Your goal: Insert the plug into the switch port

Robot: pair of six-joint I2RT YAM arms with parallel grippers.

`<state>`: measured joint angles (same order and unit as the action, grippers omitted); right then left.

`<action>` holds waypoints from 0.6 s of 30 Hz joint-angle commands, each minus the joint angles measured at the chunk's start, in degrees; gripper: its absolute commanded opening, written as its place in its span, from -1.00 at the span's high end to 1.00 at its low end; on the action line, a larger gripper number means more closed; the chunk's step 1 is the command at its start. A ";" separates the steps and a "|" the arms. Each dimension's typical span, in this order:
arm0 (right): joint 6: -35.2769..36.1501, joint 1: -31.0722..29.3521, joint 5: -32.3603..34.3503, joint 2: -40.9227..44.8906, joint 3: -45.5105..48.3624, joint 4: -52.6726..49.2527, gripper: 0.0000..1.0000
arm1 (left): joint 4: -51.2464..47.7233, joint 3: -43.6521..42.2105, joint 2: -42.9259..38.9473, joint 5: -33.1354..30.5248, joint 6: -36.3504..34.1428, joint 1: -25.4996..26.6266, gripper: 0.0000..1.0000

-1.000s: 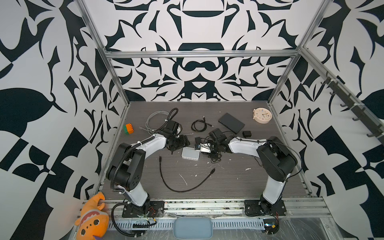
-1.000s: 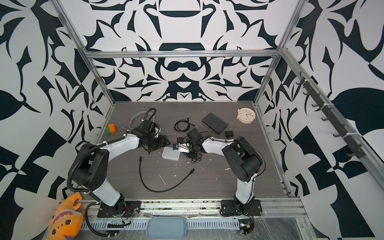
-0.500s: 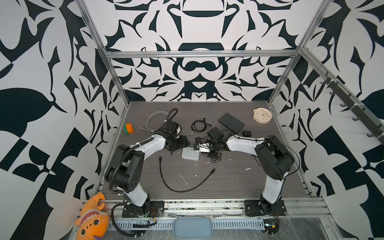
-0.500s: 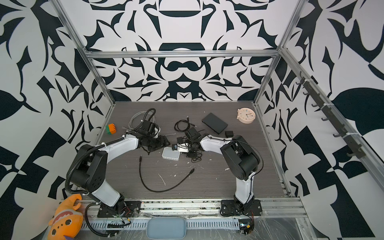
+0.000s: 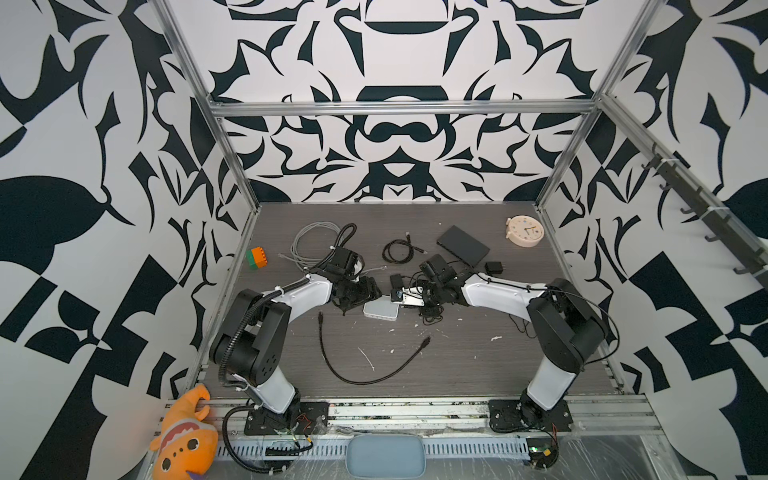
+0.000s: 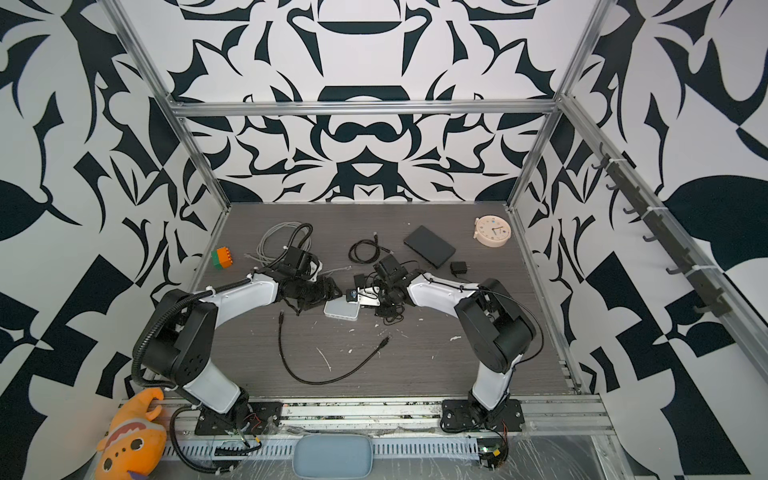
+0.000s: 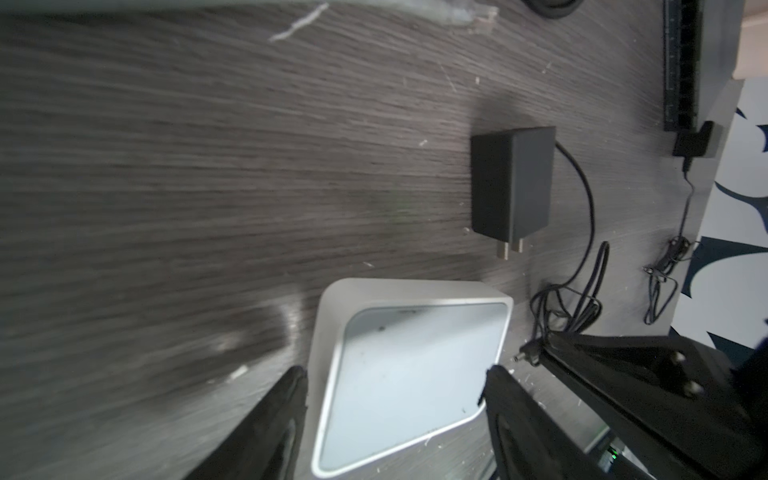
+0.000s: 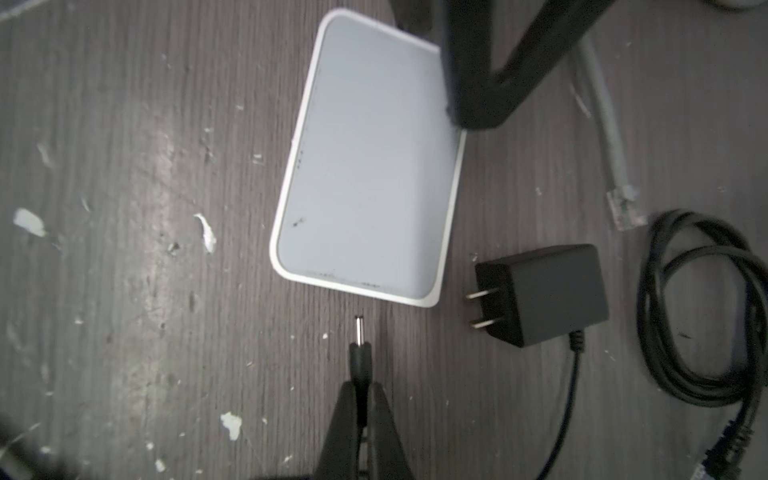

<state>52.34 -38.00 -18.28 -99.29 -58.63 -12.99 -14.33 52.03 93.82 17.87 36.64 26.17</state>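
Clenched at right tool (image 8: 360,390), pinching thin black barrel plug (image 8: 360,349) by its moulded sleeve. Metal pin out front, aimed at near short edge of white flat plastic network switch (image 8: 365,166); close, not touching, not inserted. Spread wide at left tool (image 7: 395,374), grasping switch, black fingers (image 7: 286,415) against either side. Flat on dark grey wood-grain surface (image 5: 457,365), between the two arms in both top views. Just beside switch, black wall adapter (image 8: 552,295), prongs toward it, thin lead trailing off. Further out, coiled black cable (image 8: 685,316) and grey network cable end (image 8: 602,124) with clear connector (image 8: 621,205). White flecks scattered over surface.
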 commanded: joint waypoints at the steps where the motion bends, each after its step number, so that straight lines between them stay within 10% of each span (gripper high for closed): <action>1: -2.19 -0.68 -2.20 1.66 1.18 0.87 1.00 | 1.10 -0.61 -0.11 1.72 0.73 0.59 -0.43; 18: -3.82 -1.10 0.68 2.71 3.34 2.06 1.00 | -1.76 -1.32 0.73 -0.43 -1.91 1.68 -0.42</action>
<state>49.41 -38.87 -18.17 -98.67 -55.53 -10.92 -13.54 51.11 94.24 18.57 36.07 27.46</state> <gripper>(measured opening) 0.059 0.710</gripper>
